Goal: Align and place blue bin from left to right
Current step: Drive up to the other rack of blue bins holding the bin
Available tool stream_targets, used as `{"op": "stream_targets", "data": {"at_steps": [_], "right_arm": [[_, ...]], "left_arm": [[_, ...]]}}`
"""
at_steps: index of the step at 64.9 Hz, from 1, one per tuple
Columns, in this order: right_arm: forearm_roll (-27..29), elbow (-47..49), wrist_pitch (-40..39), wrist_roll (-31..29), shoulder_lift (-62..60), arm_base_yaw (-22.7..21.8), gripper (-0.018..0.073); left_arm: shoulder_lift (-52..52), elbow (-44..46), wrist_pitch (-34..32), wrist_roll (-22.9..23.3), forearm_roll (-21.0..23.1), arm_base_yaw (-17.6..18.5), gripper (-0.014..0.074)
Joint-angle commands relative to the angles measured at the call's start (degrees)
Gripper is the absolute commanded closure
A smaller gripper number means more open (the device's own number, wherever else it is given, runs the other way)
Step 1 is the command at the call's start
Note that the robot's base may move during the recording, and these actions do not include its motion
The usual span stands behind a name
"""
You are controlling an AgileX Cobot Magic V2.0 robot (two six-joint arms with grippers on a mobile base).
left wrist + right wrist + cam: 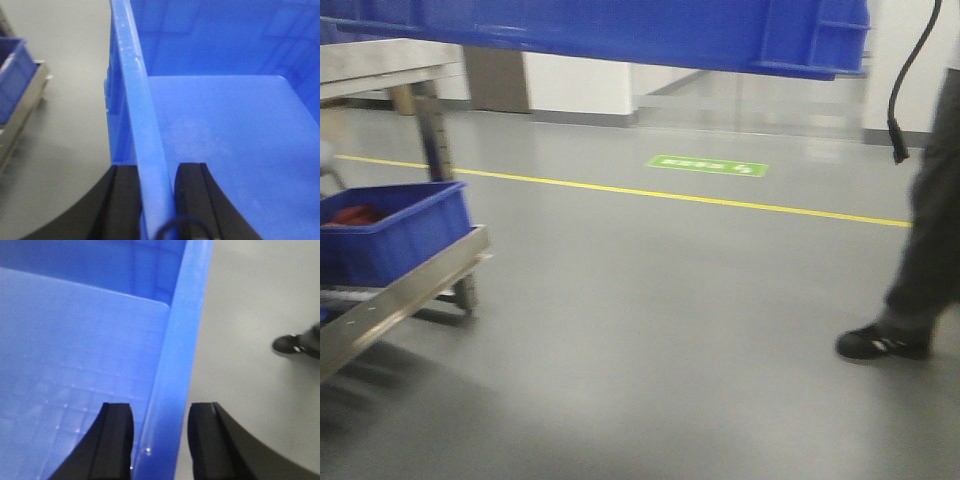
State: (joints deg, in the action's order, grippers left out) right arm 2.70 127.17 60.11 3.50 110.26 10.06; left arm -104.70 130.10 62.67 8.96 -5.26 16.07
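Observation:
The blue bin (620,30) hangs above the floor along the top edge of the front view; only its underside and a ribbed right corner show. In the left wrist view my left gripper (156,167) is shut on the bin's left wall rim (142,100), one black finger outside and one inside. The bin's floor (225,140) is bare. In the right wrist view my right gripper (161,407) is shut on the bin's right wall rim (185,330), one finger inside over the bin floor (75,340), the other outside over the grey floor.
A metal rack (410,280) at the left carries a smaller blue tub (390,235) with something red inside. A person's leg and black shoe (880,343) stand at the right, with a black cable (910,80) hanging above. A yellow line (670,195) and a green sign (707,165) mark the floor.

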Motion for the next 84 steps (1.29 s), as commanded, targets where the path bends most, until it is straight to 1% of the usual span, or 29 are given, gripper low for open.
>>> {"op": "stream_targets", "data": {"at_steps": [1, 84], "right_arm": [[1.5, 0.8, -5.7, 1.6, -0.6, 0.5, 0.0627], [1.5, 0.8, -5.7, 1.6, -0.6, 0.5, 0.0627]], "left_arm": [[2.1, 1.1, -4.2, -0.9, 4.4, 1.2, 0.0707], [2.1, 1.1, -4.2, -0.9, 4.4, 1.2, 0.0707]]}}
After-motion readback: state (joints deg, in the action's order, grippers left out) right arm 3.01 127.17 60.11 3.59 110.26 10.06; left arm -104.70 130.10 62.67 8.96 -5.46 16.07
